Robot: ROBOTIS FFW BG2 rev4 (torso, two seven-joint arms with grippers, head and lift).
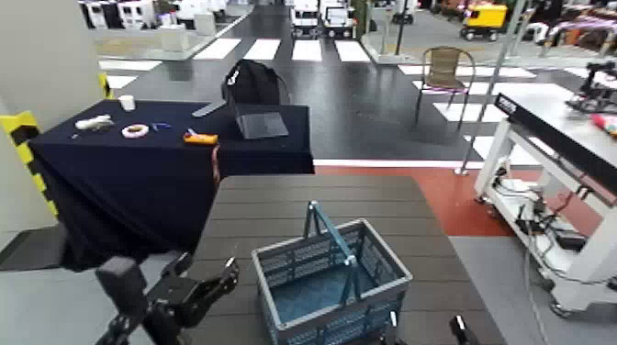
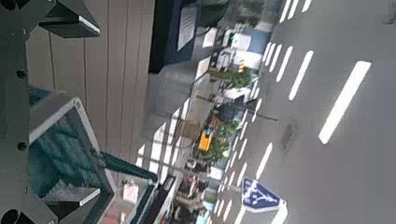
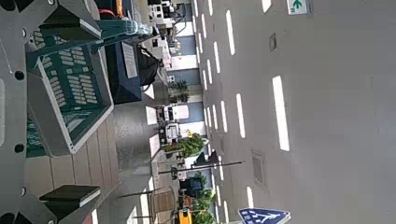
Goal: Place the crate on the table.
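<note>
Grey-blue plastic basket (image 1: 330, 309) sits on the brown slatted counter (image 1: 262, 206), with its handle raised. The left gripper (image 1: 207, 267) is beside it, the right gripper (image 1: 426, 322) near its other side; both have jaws open.

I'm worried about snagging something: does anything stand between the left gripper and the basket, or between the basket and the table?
Nothing visible stands between the left gripper and the basket. The basket appears to rest on the table already, with nothing visible between them.
</note>
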